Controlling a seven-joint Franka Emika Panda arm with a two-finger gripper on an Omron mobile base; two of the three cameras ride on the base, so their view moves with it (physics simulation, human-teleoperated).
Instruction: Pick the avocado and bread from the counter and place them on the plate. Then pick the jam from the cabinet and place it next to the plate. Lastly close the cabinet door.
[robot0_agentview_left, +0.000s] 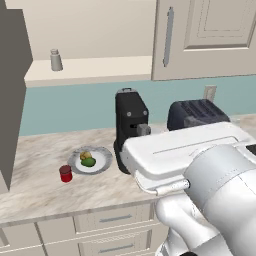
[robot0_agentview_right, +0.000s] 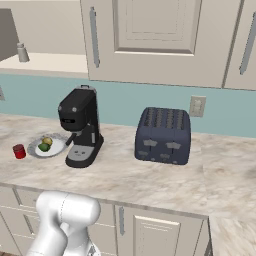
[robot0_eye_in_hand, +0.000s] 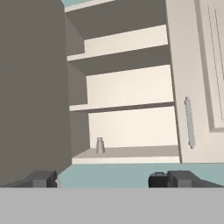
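- My gripper (robot0_eye_in_hand: 111, 179) is wide open, holding nothing, facing the open cabinet (robot0_eye_in_hand: 127, 92).
- The avocado (robot0_agentview_left: 89, 162) and bread (robot0_agentview_left: 85, 156) sit on the plate (robot0_agentview_left: 100, 165).
- The jam (robot0_agentview_left: 65, 173) stands on the counter (robot0_agentview_left: 45, 192), just beside the plate.

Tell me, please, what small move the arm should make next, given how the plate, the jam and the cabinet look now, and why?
Probably swing the open gripper toward the open cabinet door to push it shut. The avocado and bread already lie on the plate, the jam stands beside it on the counter, and the cabinet holding a shaker is open.
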